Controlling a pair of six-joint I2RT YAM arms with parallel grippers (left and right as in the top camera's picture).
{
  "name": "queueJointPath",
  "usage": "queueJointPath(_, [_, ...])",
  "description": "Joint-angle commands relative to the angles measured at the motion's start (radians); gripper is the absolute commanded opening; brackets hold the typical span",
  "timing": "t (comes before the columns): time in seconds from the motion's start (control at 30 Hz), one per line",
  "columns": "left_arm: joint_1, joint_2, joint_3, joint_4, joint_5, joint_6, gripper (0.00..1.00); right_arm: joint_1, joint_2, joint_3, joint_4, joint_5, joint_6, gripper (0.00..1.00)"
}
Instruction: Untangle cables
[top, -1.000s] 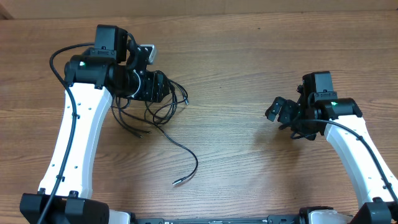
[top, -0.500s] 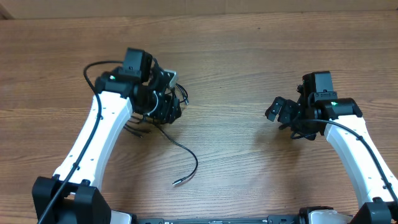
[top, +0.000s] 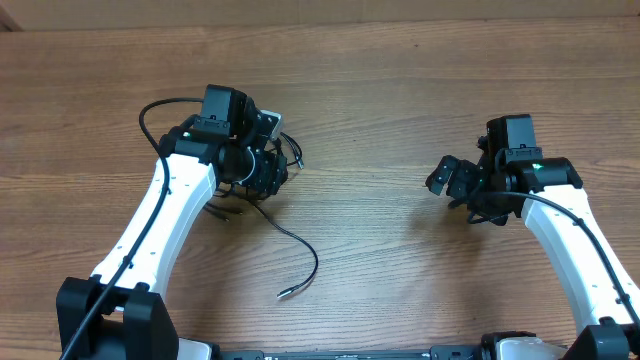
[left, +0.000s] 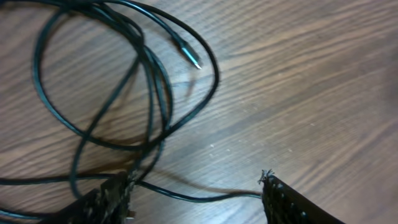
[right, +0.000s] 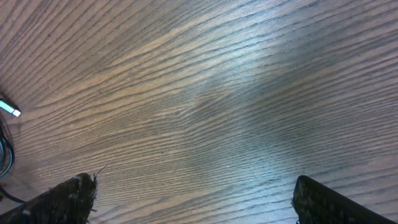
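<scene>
1. My left gripper (top: 262, 172) was higher up over the cables (left: 160, 93) a second ago. It's since come down and now sits right over them. On the wrist cam the jaws are spread wide with one strand running across the gap, nothing pinched yet.
2. The cables are a bunch of loose loops on the wooden table (top: 400, 90), directly under that gripper. I'd say that move was pure lining-up, zero untangling so far.
3. One tail trails out of the cables toward me and ends in a plug (top: 283, 293). It hasn't shifted at all.
4. My right gripper (top: 452, 180) is well to the right of the cables and hasn't budged. Its jaws are wide and empty over bare wood.
</scene>
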Motion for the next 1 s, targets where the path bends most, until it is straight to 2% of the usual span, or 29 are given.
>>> queueJointPath(0.0, [-0.003,-0.009,-0.015,0.012,-0.054,0.021,0.68,-0.004,-0.012,0.001,0.006,0.000,-0.004,1.00])
queueJointPath(0.17, [-0.003,0.020,-0.015,0.019,-0.056,0.046,0.68,-0.004,-0.012,0.001,0.009,0.000,-0.004,1.00])
queueJointPath(0.37, [-0.003,0.153,-0.015,0.022,-0.021,0.046,0.65,-0.004,-0.012,0.001,0.008,0.000,-0.004,1.00])
queueJointPath(0.53, [-0.003,0.261,-0.015,0.024,0.040,0.046,0.51,-0.004,-0.012,0.001,0.009,0.000,-0.005,1.00])
queueJointPath(0.6, [-0.003,0.278,-0.015,0.024,0.040,0.046,0.37,-0.004,-0.012,0.001,0.009,0.000,-0.005,1.00])
queueJointPath(0.67, [-0.003,0.284,-0.015,0.023,0.040,0.046,0.31,-0.004,-0.012,0.001,0.009,0.000,-0.005,1.00])
queueJointPath(0.7, [-0.003,0.282,-0.015,0.023,0.040,0.045,0.15,-0.004,-0.012,0.001,0.009,0.000,-0.005,1.00])
queueJointPath(0.73, [-0.003,0.281,-0.014,0.021,0.045,0.045,0.04,-0.004,-0.012,0.001,0.010,0.000,-0.005,1.00])
queueJointPath(0.97, [-0.002,0.262,0.038,-0.003,0.201,0.053,0.04,-0.004,-0.012,0.001,0.009,0.000,-0.005,1.00])
